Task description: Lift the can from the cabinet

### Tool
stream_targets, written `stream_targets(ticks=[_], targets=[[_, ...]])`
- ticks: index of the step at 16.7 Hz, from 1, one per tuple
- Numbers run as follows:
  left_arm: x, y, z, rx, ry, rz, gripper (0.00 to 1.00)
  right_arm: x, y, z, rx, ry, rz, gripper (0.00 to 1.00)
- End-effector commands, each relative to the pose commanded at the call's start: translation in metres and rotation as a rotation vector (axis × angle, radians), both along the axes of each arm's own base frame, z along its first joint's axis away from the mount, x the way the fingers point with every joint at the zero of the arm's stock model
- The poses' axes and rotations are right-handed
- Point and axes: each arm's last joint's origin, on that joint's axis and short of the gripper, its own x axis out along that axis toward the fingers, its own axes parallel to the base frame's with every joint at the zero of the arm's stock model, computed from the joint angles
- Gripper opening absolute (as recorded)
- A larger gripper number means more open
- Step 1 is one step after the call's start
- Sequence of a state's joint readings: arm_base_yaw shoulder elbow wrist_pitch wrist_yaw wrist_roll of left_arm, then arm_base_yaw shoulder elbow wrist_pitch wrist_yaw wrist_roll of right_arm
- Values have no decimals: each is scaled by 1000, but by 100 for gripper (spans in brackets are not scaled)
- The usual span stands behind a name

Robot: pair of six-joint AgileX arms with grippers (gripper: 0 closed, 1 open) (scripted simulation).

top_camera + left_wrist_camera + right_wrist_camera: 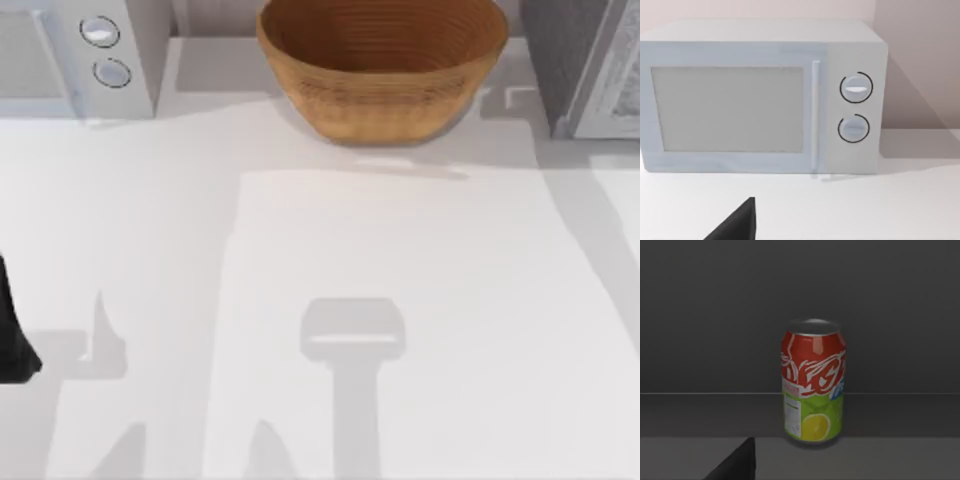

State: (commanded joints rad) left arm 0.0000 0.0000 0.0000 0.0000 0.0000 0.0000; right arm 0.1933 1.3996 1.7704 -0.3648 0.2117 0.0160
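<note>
Upright red-and-green aluminium can (813,381) deep inside dark grey cabinet (715,315) (claw state: cannot tell); risks toppling from an off-centre approach.

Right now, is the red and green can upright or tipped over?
Upright: the red and green drink can stands on its base, silver top up, inside the dark cabinet.

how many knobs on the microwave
2. Both sit on the microwave panel to the right of its door: the upper knob directly above the lower knob. In the top view the microwave stands at the table's far left.
</note>
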Motion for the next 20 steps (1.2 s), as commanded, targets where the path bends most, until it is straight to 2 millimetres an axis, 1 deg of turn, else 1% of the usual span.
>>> stream_targets(ticks=[3,5,6,10,12,18,20], targets=[[0,0,0,0,0,0,100,41,14,-15,-4,6,1,100],[0,0,0,0,0,0,100,58,21,-22,-4,2,0,100],[0,0,0,0,0,0,100,61,22,-23,-4,0,0,100],[0,0,0,0,0,0,100,62,21,-24,-5,6,-3,100],[0,0,0,0,0,0,100,67,21,-22,-4,1,-1,100],[0,0,0,0,0,0,100,106,22,-21,-4,0,0,100],[0,0,0,0,0,0,100,117,22,-22,-4,0,0,100]])
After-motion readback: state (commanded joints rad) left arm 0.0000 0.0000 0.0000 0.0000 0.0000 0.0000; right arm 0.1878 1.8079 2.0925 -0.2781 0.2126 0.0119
